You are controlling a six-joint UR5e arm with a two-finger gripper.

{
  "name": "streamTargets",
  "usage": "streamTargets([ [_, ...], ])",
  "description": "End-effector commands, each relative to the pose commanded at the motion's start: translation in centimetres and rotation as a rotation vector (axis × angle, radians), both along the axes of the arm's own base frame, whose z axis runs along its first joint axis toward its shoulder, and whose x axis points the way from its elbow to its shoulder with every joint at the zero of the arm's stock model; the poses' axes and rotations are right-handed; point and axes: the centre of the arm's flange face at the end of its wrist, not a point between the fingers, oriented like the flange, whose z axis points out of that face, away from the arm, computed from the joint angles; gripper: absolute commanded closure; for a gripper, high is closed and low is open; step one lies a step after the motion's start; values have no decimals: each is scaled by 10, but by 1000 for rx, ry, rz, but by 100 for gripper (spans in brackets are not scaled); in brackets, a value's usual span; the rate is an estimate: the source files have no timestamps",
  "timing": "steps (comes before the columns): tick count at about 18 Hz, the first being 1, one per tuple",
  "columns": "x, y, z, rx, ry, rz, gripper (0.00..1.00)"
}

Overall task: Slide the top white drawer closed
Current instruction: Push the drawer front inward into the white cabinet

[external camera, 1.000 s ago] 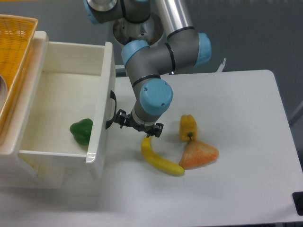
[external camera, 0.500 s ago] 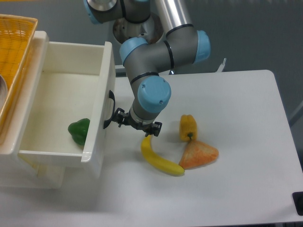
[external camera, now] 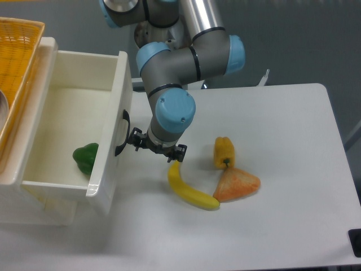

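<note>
I had the gripper low, right by the black handle of the top white drawer, pressing on or next to the front panel; fingers were visible below the wrist, wide open. Drawer was partway in at best: most of the box still stuck out w/ a green pepper inside. The cabinet ran off-frame at left, so remaining travel was hard to judge.

My tool is black. The top white drawer is glossy white with a black handle, holding a green pepper. Banana yellow; surface white.
</note>
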Motion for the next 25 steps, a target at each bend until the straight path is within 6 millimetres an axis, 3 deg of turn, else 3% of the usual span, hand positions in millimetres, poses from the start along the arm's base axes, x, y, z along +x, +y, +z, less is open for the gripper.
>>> streamTargets([
  [25,42,18,17,20,1,-21,0],
])
